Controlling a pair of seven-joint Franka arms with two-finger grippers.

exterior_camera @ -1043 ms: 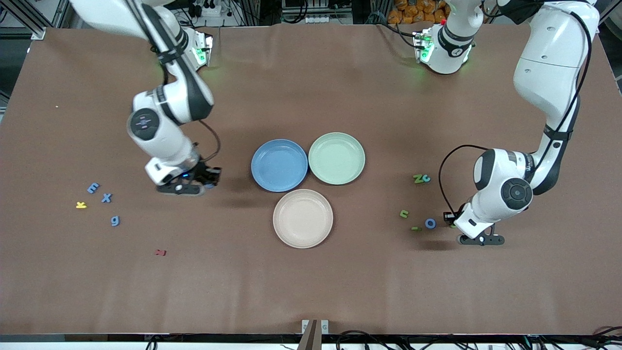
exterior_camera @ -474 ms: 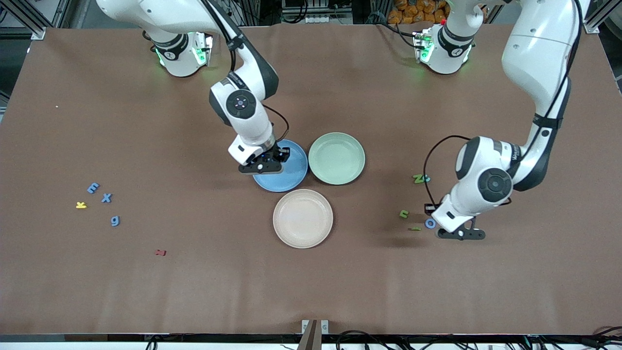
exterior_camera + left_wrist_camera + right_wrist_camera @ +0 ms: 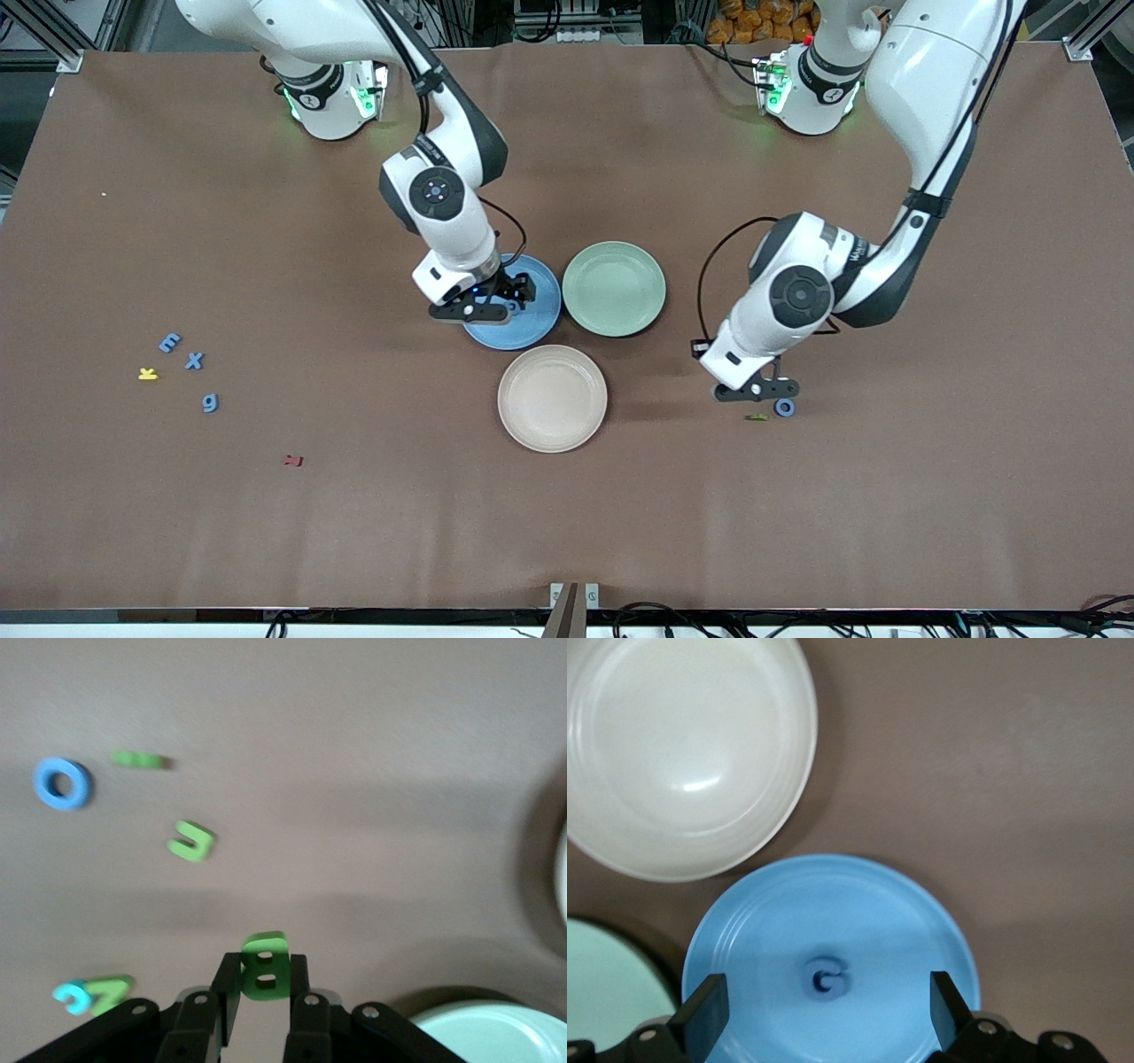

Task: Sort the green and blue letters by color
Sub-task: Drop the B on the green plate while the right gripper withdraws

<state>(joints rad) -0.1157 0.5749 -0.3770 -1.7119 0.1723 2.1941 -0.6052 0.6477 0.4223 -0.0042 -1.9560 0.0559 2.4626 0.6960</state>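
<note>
My left gripper (image 3: 755, 388) (image 3: 263, 981) is shut on a green letter B (image 3: 264, 950), held above the table beside a blue O (image 3: 784, 407) (image 3: 62, 783). The left wrist view also shows a small green bar (image 3: 137, 759), a green hooked letter (image 3: 192, 841), and a green Z with a cyan c (image 3: 93, 994). My right gripper (image 3: 483, 306) (image 3: 824, 1014) is open over the blue plate (image 3: 530, 334) (image 3: 762, 921), where a small blue letter (image 3: 826, 978) lies. Blue E (image 3: 168, 342), X (image 3: 194, 361) and g (image 3: 209, 402) lie toward the right arm's end.
A green plate (image 3: 613, 289) stands beside the blue one, and a beige plate (image 3: 552, 398) nearer the front camera. A yellow K (image 3: 148, 374) lies by the blue letters, and a dark red letter (image 3: 292, 460) nearer the camera. A green bar (image 3: 756, 416) lies by the O.
The right gripper moved from near the blue letters to over the blue plate and stayed there. The left gripper moved from beside the blue O toward the plates.
</note>
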